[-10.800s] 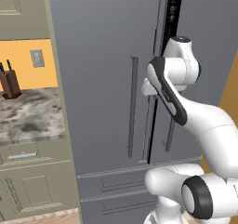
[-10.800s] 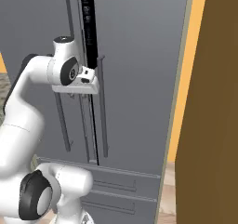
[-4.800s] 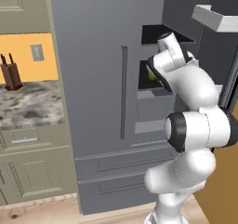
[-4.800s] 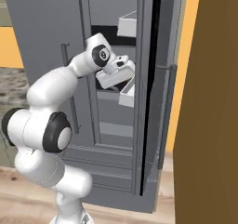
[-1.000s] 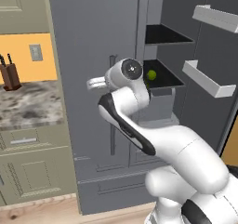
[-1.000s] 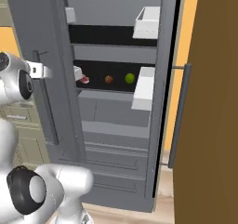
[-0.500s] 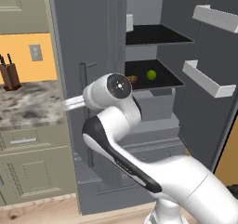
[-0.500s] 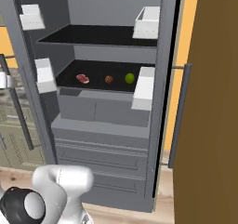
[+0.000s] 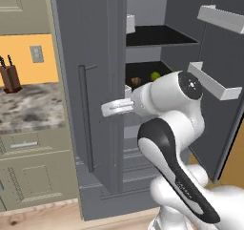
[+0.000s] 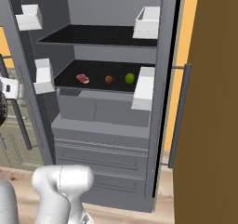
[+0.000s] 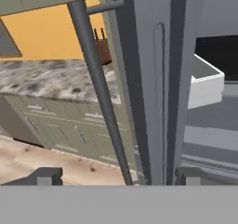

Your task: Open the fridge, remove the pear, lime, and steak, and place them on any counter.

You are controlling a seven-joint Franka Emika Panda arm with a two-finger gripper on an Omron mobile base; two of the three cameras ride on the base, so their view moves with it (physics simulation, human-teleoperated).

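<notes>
The grey fridge (image 9: 71, 52) stands with both doors swung open. On its dark middle shelf (image 10: 97, 86) lie the red steak (image 10: 82, 78), the brownish pear (image 10: 109, 79) and the green lime (image 10: 129, 78). From the left base view the lime (image 9: 155, 76) and pear (image 9: 136, 81) peek past the door edge. My gripper (image 9: 107, 109) is at the left door's edge, open. In the hand view its fingertips (image 11: 46, 175) stand wide apart, with the door's bar handle (image 11: 100, 97) and door edge (image 11: 148, 79) between them, untouched. The counter is in view.
A small stone counter (image 9: 28, 107) with a knife block (image 9: 9, 76) stands left of the fridge, over olive cabinets (image 9: 33, 176). White door bins (image 10: 144, 90) jut from both doors. A brown wall panel (image 10: 209, 125) flanks the right door.
The left fridge door has swung wide open, baring the shelves. My gripper was shut on the handle and has opened, letting go of it.
</notes>
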